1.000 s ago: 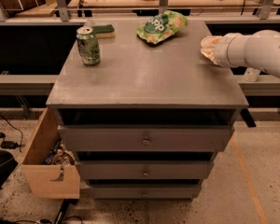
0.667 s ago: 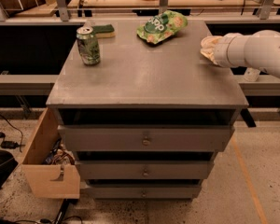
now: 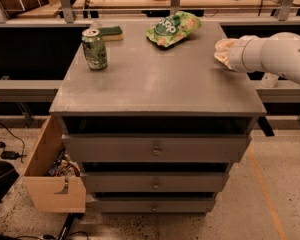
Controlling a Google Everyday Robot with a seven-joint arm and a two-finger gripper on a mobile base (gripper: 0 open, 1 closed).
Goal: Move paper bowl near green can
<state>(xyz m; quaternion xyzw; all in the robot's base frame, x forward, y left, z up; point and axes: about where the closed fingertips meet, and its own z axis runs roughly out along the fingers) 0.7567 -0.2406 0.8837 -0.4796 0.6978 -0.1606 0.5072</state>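
Note:
The green can (image 3: 94, 48) stands upright at the back left of the grey cabinet top (image 3: 155, 81). The paper bowl (image 3: 222, 51) can't be made out. My gripper (image 3: 225, 54) is over the right edge of the top, at the end of the arm that reaches in from the right. Its tips show to the left of the wrist.
A flat green snack bag (image 3: 173, 29) with white lettering lies at the back centre. A green sponge (image 3: 111, 32) lies behind the can. The cabinet has several drawers below. An open wooden box (image 3: 52, 176) stands on the floor at the left.

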